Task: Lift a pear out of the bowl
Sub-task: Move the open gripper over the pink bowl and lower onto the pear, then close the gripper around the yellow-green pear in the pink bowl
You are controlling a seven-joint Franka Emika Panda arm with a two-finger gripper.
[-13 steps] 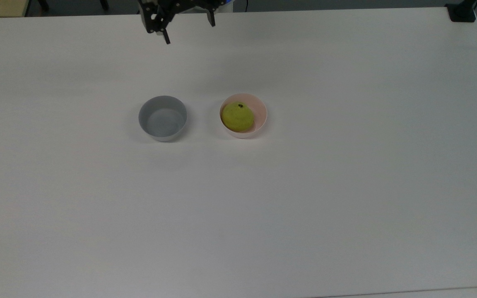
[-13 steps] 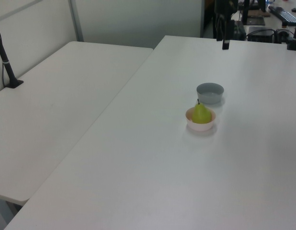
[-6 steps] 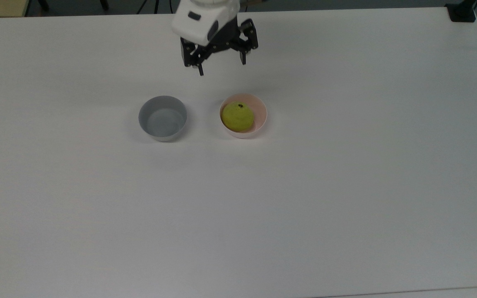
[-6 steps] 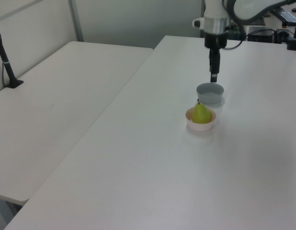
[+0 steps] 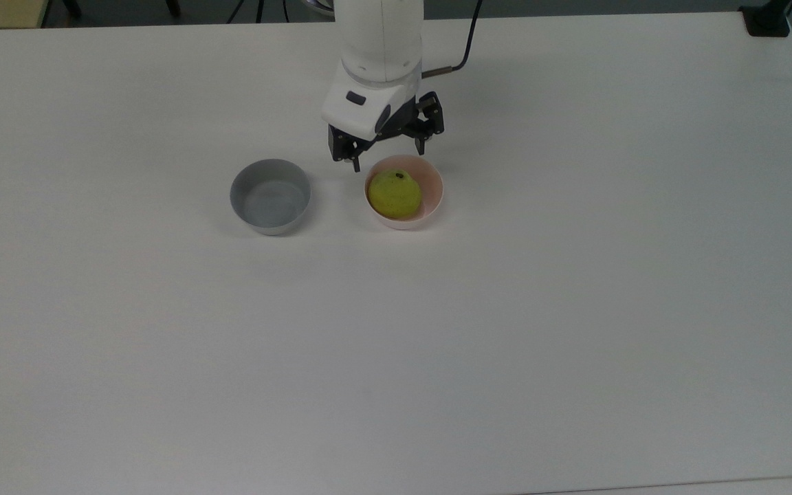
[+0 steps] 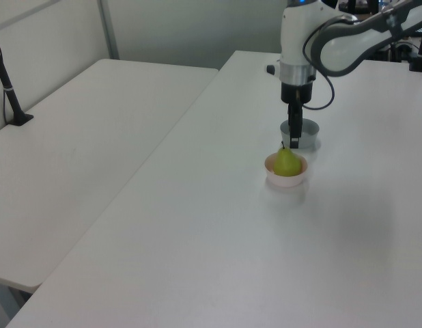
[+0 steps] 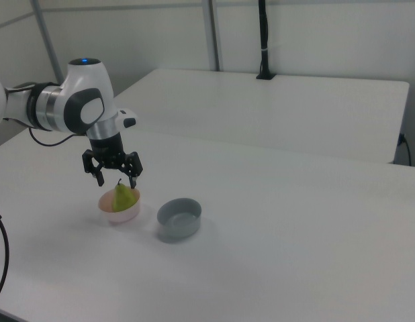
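We saw the pear point(image 7: 124, 198) upright in the bowl point(image 7: 119, 213), stem up; our gripper point(image 7: 116, 178) hung spread above it, tabletop point(image 5: 575, 309) bare around.

No readable text, labels or nos. on anything here.

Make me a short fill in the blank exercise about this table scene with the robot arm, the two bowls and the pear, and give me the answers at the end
1. The pear sits inside the ______ bowl.
2. The grey bowl holds ______.
3. The gripper hangs above the pear with its fingers ______.
4. In the top view, the grey bowl lies to the ______ of the bowl with the pear.

Missing words: pink; nothing; open; left
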